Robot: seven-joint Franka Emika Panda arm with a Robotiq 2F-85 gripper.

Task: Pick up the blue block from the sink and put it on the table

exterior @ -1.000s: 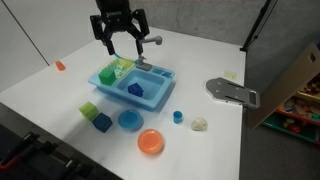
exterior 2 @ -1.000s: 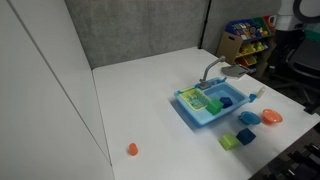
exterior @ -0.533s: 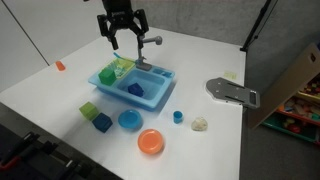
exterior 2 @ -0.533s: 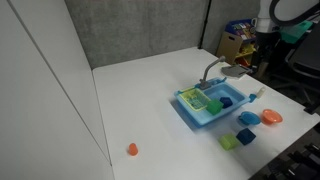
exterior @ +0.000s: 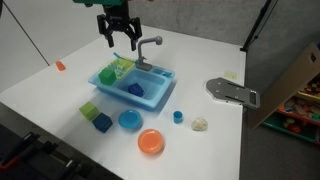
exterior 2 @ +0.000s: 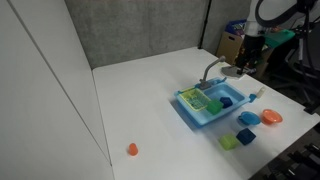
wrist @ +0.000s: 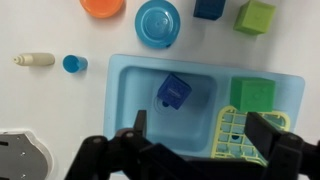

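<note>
White table (exterior: 205,55) holds the sink (exterior: 140,103), blue block (exterior: 135,90) inside, well beneath the spread, empty end effector (exterior: 118,40).

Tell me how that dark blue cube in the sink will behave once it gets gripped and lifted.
The small dark royal-blue cube looks rigid with flat faces, so it probably grips firmly and won't roll. It sits skewed on the light blue plastic sink floor, so it may twist when squeezed.

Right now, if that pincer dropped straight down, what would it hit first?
Probably the light blue plastic toy sink: the open pincer hangs above its basin, near the small dark blue cube, though depth is unclear.
</note>
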